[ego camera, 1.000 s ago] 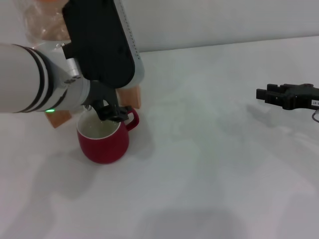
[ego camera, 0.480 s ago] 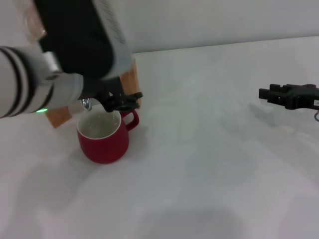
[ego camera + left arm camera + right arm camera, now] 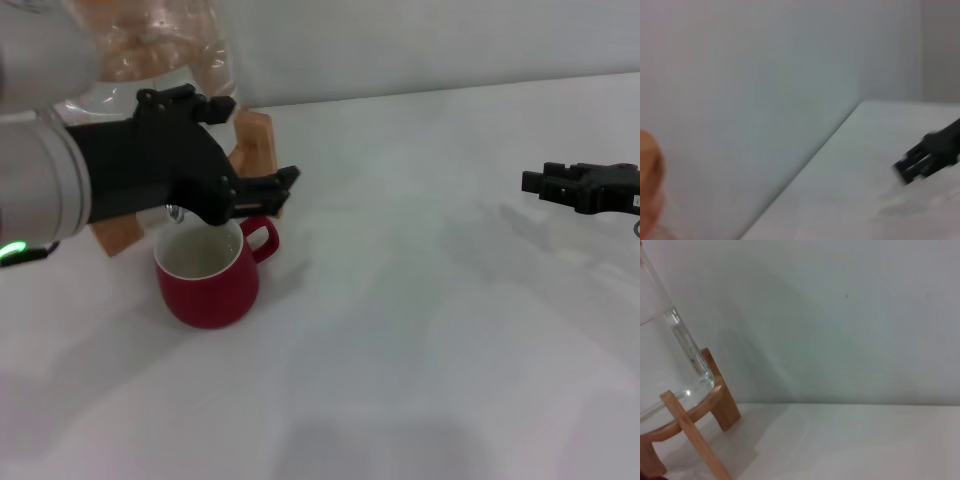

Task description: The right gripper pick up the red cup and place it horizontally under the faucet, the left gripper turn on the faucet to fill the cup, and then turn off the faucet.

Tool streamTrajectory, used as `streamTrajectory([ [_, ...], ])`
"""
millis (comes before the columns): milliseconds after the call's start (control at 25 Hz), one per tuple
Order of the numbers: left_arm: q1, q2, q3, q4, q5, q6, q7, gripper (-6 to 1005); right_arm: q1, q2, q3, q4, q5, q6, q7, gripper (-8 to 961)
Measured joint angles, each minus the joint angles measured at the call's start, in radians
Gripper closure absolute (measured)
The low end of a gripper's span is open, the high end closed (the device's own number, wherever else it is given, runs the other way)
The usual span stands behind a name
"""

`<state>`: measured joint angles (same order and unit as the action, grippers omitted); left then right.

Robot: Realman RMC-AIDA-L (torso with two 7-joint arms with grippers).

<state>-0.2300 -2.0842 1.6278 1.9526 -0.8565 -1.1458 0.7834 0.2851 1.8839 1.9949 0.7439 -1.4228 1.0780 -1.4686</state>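
Observation:
The red cup (image 3: 207, 278) stands upright on the white table, with its handle toward the right. It sits just below the chrome faucet (image 3: 175, 212) of the clear water jar (image 3: 150, 50). Its white inside seems to hold some water. My left gripper (image 3: 272, 190) hangs just above the cup's handle, in front of the jar's wooden stand (image 3: 255, 150), pointing right and clear of the faucet. My right gripper (image 3: 560, 186) is far off at the right edge, low over the table and holding nothing. It also shows blurred in the left wrist view (image 3: 927, 156).
The jar (image 3: 665, 340) on its wooden stand (image 3: 690, 440) fills the back left corner against the pale wall. The bulky left arm (image 3: 40, 190) covers the far left of the table. White tabletop (image 3: 420, 300) lies between the cup and the right gripper.
My left arm has lifted and turned. Its gripper now points right above the cup's handle. The jar is partly uncovered. The right gripper has drifted slightly right.

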Motion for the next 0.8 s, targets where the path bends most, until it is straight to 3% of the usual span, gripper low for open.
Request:
streamTrajectory([
  [200, 0.092, 0.001, -0.006, 0.043, -0.122, -0.007, 0.019, 123, -0.005, 0.000, 0.024, 0.004, -0.001, 0.003, -0.008, 516],
  [320, 0.212, -0.001, -0.033, 0.060, -0.293, 0.002, 0.060, 123, -0.011, 0.000, 0.039, 0.005, -0.001, 0.005, -0.021, 516],
  [600, 0.439, -0.002, -0.199, -0.054, -0.667, 0.033, 0.216, 123, -0.021, 0.001, 0.055, 0.008, -0.003, 0.007, -0.032, 516],
  [800, 0.506, -0.002, -0.354, -0.162, -0.862, -0.026, 0.324, 123, -0.019, -0.001, 0.056, 0.010, -0.002, 0.007, -0.041, 516],
])
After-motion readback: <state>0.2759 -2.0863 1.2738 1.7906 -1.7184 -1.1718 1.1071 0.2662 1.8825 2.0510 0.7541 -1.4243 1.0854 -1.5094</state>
